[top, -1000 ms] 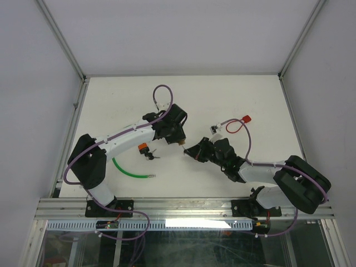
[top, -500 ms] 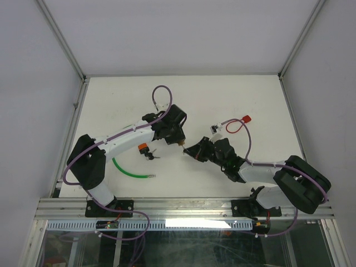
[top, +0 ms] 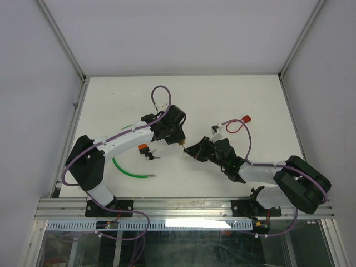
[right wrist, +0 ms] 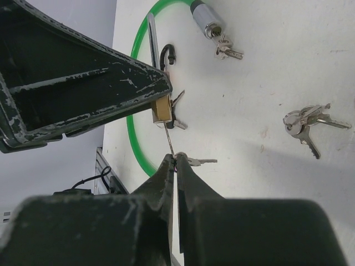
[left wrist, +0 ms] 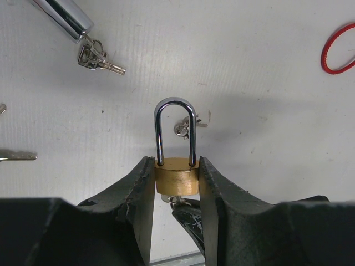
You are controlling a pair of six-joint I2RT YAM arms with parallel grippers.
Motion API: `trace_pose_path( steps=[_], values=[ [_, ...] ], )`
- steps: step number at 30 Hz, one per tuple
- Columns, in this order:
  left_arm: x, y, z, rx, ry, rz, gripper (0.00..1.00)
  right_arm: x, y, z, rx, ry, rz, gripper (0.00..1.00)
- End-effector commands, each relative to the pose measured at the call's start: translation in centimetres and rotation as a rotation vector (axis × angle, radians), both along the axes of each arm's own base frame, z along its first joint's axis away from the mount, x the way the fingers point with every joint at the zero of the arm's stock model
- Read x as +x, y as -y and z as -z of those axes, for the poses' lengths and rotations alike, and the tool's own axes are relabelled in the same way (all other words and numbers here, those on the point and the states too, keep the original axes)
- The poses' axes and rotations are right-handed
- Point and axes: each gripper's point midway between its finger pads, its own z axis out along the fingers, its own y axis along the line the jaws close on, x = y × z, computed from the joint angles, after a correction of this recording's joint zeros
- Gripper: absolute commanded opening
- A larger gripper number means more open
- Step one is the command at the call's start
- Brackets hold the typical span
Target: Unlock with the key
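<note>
- Gripping brass padlock (left wrist: 176, 177) by its body: left gripper (left wrist: 176, 167), shackle (left wrist: 175, 130) closed, above the table (left wrist: 266, 83).
- Right gripper (right wrist: 175, 162) clenched on key (right wrist: 169, 138); tip at padlock's underside, probably in the keyhole, entry hidden.
- Any padlock markings too small to read.

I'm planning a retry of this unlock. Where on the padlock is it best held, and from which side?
Probably the padlock's brass body, pinched across its opposite sides as the left gripper does, coming from the side, leaving the keyhole end free. The body is broad and solid; the thin round shackle would likely slip.
</note>
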Motion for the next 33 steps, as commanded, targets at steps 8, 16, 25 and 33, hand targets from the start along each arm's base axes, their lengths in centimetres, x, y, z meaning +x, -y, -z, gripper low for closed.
trace_pose_path(
  steps=[8,16,25,33],
  values=[
    [0.0,0.9,-2.3,-0.096,0.040,-0.001,0.11,1.4,-0.1,-3.2,0.102,0.056,0.073,0.00],
    [-0.1,1.3,-2.2,-0.111,0.035,-0.004,0.10,1.7,0.3,-3.0,0.092,0.046,0.104,0.00],
    [-0.9,1.6,-2.3,-0.180,0.013,-0.048,0.10,2.1,0.1,-2.9,0.116,0.053,0.117,0.00],
    [-1.4,2.0,-2.6,-0.251,-0.006,-0.069,0.10,2.7,-0.3,-3.1,0.145,0.099,0.119,0.00]
  ],
)
